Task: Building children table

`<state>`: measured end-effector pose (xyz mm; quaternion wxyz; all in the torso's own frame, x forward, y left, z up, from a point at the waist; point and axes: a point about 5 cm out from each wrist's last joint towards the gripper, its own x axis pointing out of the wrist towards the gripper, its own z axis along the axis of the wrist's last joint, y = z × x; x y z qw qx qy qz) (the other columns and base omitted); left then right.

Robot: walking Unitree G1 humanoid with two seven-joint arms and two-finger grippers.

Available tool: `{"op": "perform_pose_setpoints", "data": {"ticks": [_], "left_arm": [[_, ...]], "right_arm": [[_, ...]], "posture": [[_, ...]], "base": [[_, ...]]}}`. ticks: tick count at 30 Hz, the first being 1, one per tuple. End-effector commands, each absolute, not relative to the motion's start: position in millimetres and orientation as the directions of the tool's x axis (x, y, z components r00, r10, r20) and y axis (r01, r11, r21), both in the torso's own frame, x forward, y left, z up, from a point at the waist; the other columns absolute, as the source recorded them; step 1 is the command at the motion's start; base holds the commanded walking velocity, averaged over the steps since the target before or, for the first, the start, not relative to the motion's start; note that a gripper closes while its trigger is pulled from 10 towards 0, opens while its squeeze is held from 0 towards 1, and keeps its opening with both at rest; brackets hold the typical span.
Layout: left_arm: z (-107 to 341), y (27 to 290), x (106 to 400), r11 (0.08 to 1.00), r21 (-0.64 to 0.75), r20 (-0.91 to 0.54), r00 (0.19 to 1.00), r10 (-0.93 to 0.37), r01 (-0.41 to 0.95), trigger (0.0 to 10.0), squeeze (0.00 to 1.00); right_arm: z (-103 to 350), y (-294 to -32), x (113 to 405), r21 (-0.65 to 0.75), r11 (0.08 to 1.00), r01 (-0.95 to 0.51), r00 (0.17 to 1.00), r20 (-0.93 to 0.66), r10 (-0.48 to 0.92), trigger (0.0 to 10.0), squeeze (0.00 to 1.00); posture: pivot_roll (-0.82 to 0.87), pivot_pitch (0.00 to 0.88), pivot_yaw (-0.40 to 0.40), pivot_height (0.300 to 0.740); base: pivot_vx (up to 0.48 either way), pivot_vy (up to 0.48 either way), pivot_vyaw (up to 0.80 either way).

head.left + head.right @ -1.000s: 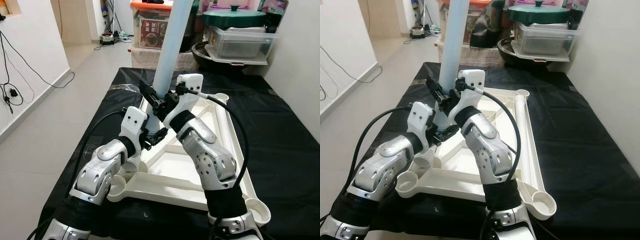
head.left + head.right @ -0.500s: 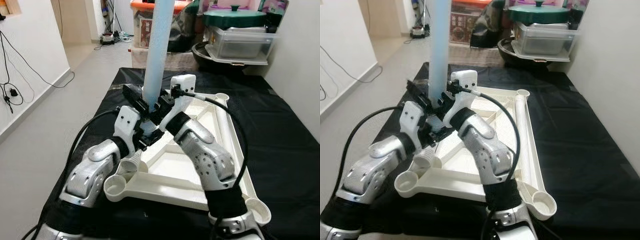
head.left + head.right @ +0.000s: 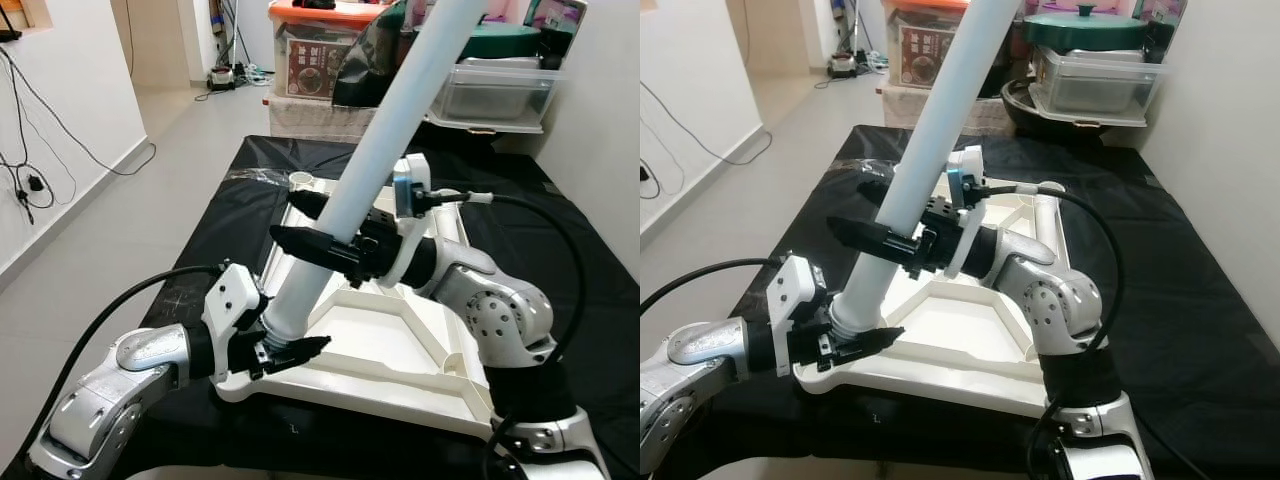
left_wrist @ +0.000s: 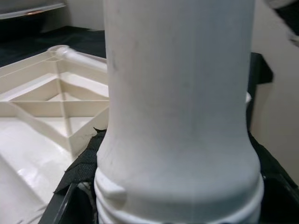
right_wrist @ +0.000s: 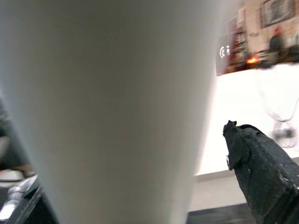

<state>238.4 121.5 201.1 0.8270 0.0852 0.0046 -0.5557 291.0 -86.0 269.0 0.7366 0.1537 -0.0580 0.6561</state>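
The white table top (image 3: 345,392) lies upside down on the black-covered table, ribs up. A long pale table leg (image 3: 372,165) leans over it, top end tilted to the far right. Its threaded lower end (image 4: 177,196) is held above the front left corner of the table top. My left gripper (image 3: 282,347) is shut on that lower end. My right gripper (image 3: 322,224) straddles the leg's middle, one finger in front and one behind. In the right wrist view a gap shows between the leg (image 5: 107,107) and one finger (image 5: 261,168).
A round leg socket (image 3: 300,180) stands at the table top's far left corner and another socket (image 3: 1045,187) at the far right. Storage boxes (image 3: 320,60) and a lidded tub (image 3: 1095,75) are stacked behind the table. Open floor lies to the left.
The leg has gone from upright to leaning far to the right. My left gripper has moved to above the front left corner with the leg's lower end. My right arm has swung out to the right.
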Motion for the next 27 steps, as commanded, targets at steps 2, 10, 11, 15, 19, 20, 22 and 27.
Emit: {"op": "perform_pose_setpoints", "data": {"ticks": [2, 10, 11, 15, 19, 20, 22, 27], "left_arm": [[206.9, 121.1, 231.7, 0.297, 0.145, -0.110, 0.314, -0.943, 0.944, 0.0, 0.00], [209.0, 103.5, 225.9, 0.140, 0.078, -0.084, 0.146, -0.986, 0.987, 0.0, 0.00], [209.0, 103.5, 225.9, 0.140, 0.078, -0.084, 0.146, -0.986, 0.987, 0.0, 0.00], [209.2, 97.7, 222.8, 0.058, 0.057, -0.095, 0.063, -0.994, 0.997, 0.0, 0.00], [205.2, 96.6, 218.0, -0.005, 0.023, -0.108, -0.003, -0.994, 1.000, 0.0, 0.00], [205.2, 96.6, 218.0, -0.005, 0.023, -0.108, -0.003, -0.994, 1.000, 0.0, 0.00], [203.2, 95.2, 214.8, -0.020, 0.013, -0.111, -0.019, -0.994, 1.000, 0.0, 0.00], [200.2, 92.6, 208.0, -0.053, -0.019, -0.113, -0.055, -0.992, 0.998, 0.0, 0.00]], "right_arm": [[272.0, -82.0, 275.4, 0.204, -0.065, -0.977, 0.009, 0.340, 0.940, 10.0, 0.00], [269.8, -61.6, 254.1, 0.231, -0.231, -0.945, -0.121, 0.408, 0.905, 10.0, 0.00], [269.8, -61.6, 254.1, 0.231, -0.231, -0.945, -0.121, 0.408, 0.905, 10.0, 0.00], [270.7, -56.8, 251.5, 0.213, -0.253, -0.944, -0.146, 0.417, 0.897, 10.0, 0.00], [273.9, -57.9, 250.4, 0.188, -0.240, -0.952, -0.147, 0.405, 0.902, 10.0, 0.00], [273.9, -57.9, 250.4, 0.188, -0.240, -0.952, -0.147, 0.405, 0.902, 10.0, 0.00], [274.1, -58.6, 251.5, 0.176, -0.218, -0.960, -0.134, 0.393, 0.910, 10.0, 0.00], [273.9, -60.0, 252.4, 0.148, -0.189, -0.971, -0.124, 0.365, 0.923, 10.0, 0.00]], "posture": [[0.09, 0.000, -0.081, 0.740], [0.08, 0.000, -0.082, 0.740], [0.08, 0.000, -0.082, 0.740], [0.07, 0.000, -0.073, 0.740], [0.05, 0.000, -0.059, 0.740], [0.05, 0.000, -0.059, 0.740], [0.05, 0.000, -0.057, 0.740], [0.05, 0.000, -0.057, 0.740]], "base": [[0.000, 0.000, 0.00], [0.000, 0.000, 0.00], [0.000, 0.000, 0.00], [0.000, 0.000, 0.00], [0.000, 0.000, 0.00], [0.000, 0.000, 0.00], [0.000, 0.000, 0.00], [0.000, 0.000, 0.00]]}}
